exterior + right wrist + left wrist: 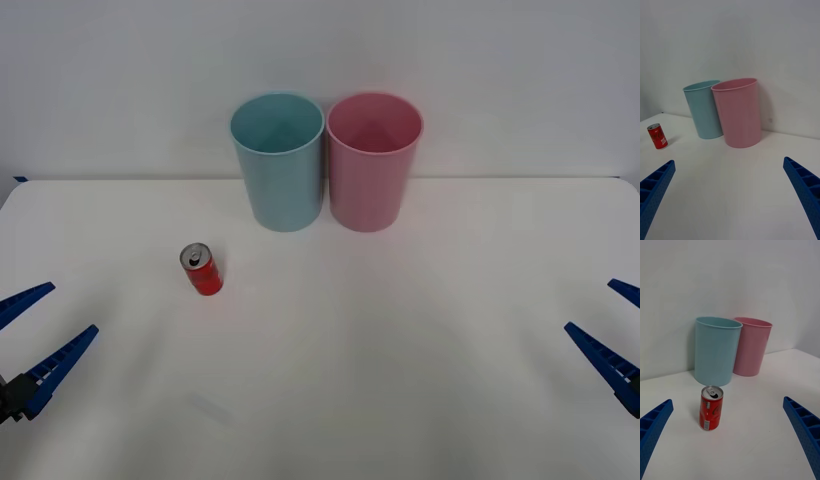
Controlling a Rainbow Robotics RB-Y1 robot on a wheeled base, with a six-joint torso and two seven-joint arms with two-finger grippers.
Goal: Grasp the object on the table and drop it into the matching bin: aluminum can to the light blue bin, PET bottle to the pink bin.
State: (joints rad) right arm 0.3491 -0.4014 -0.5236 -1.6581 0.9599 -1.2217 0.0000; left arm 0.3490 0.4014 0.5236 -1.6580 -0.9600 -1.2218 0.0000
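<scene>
Upright red can on white table; left gripper and right gripper spread wide, cut off at frame edges.

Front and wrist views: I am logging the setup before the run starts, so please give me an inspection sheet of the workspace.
Surface: white table, bare apart from the job's things.
Job's things: red aluminum can upright on the robot's left side, opened top; light blue bin and pink bin upright side by side at the far edge, blue one on the left.
Clutter: nothing seen.
Grippers: left gripper open, raised at the near left edge, can ahead of it; right gripper open at the near right edge.
Cables: nothing seen.
Surroundings: plain white wall behind the bins.
</scene>
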